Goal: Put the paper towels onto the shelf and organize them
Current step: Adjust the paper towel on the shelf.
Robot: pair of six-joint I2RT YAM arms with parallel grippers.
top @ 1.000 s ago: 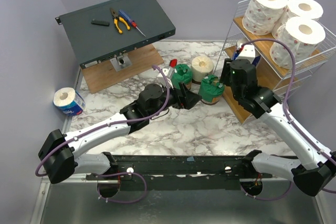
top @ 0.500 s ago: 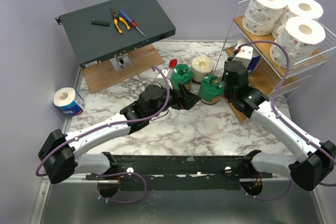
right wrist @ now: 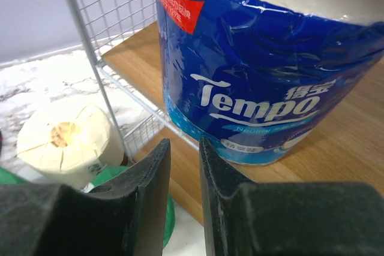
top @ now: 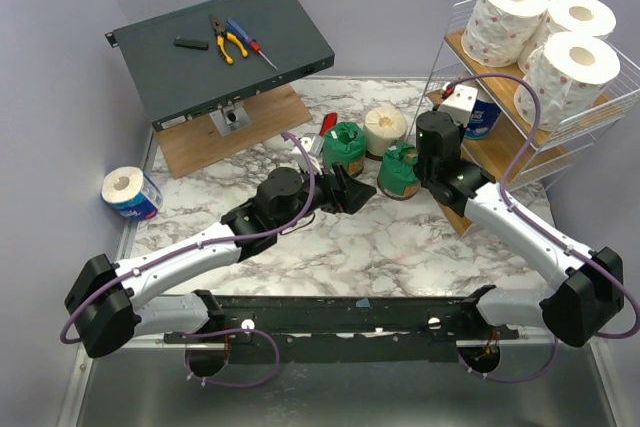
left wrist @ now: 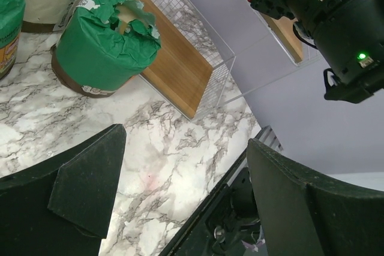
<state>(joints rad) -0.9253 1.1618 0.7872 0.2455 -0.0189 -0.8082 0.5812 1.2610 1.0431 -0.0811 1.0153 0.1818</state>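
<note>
Left gripper (top: 352, 190): fingers released and spread wide, holding nothing. It sits high over the marble table (top: 400, 247), pointed toward the near green-wrapped roll (top: 398, 172) without touching it.
Right gripper (right wrist: 185, 145): at the middle tier of the shelf (top: 505, 152), fingers drawn in to a narrow gap with nothing between them.
Blue-wrapped roll (right wrist: 258, 76): upright on the middle tier just ahead of the right fingers, free of them.
Top tier: three white pink-specked rolls (top: 572, 72) packed together.
Table by the shelf's foot: the near green-wrapped roll, a far green-wrapped roll (top: 347, 147) and a cream roll (top: 385, 129) close together.
Second blue-wrapped roll (top: 130, 192): alone at the table's left edge, well apart.
Elsewhere: a red-handled tool (top: 325, 127) beside the far green-wrapped roll; a dark grey box (top: 225, 52) bearing hand tools at the back left.
</note>
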